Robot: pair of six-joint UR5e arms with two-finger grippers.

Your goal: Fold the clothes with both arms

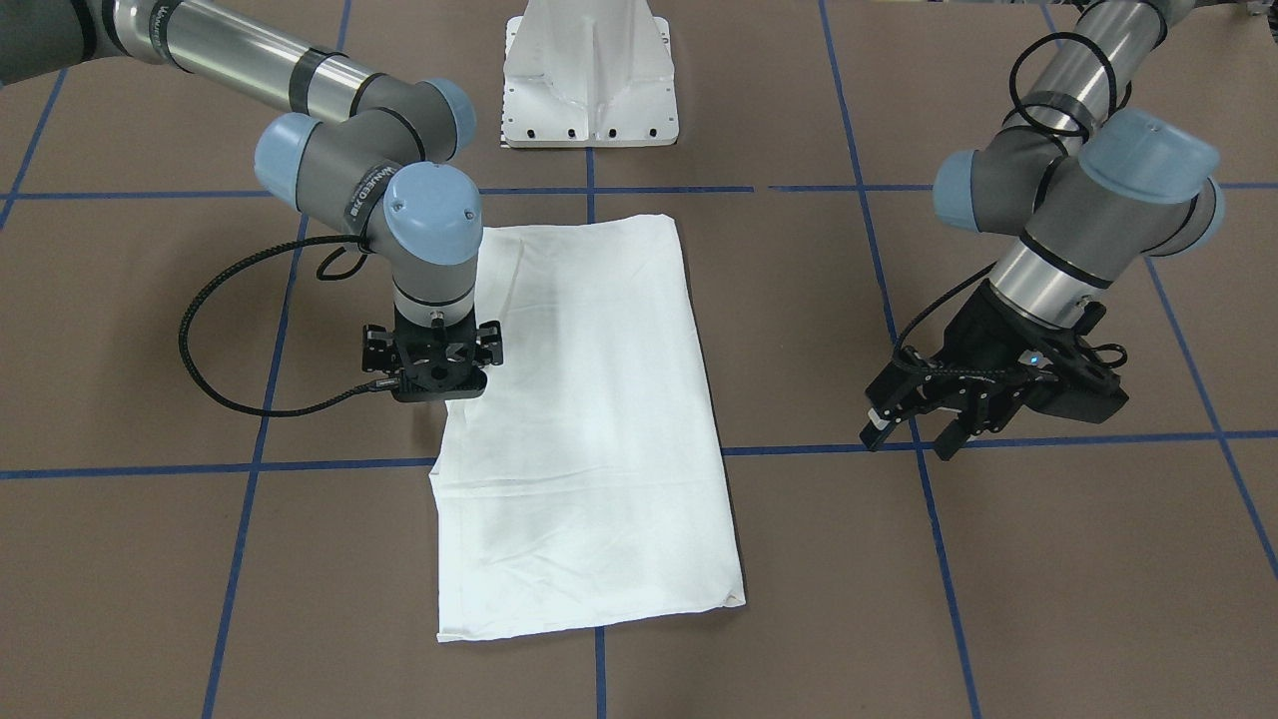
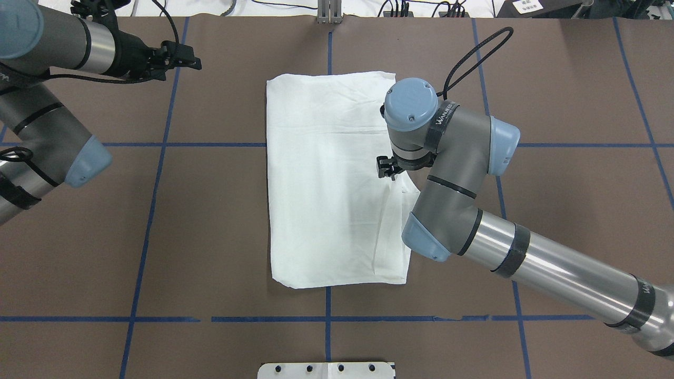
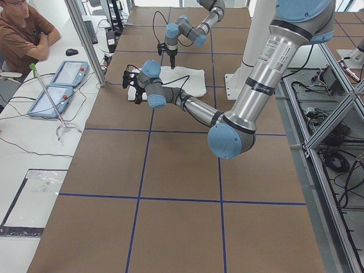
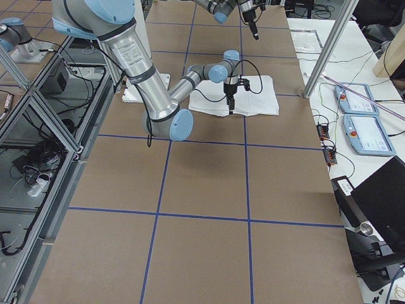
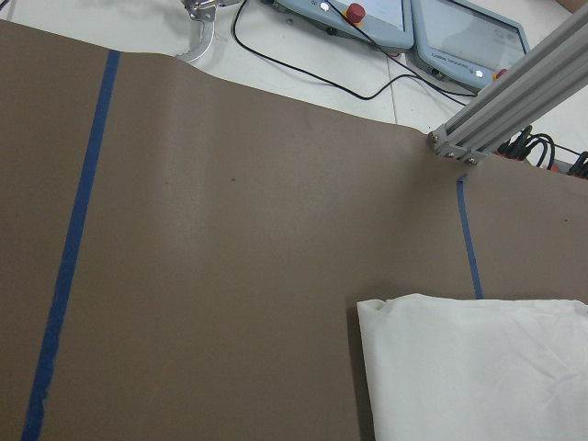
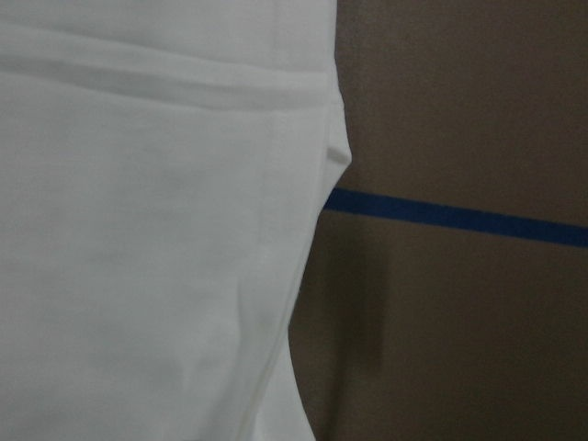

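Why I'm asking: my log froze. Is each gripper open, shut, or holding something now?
Left gripper: open, holding nothing.
Right gripper: cannot be told; fingers hidden at the T-shirt edge.

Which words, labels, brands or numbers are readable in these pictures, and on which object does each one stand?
"WAN...": white lettering on a black band of the right arm; only these first letters are sure, the rest is blurred.
Label on the left arm: too small to read.
White sheet beyond the table's far edge: its print is too small to read.
T-shirt: no text shows on its visible face.
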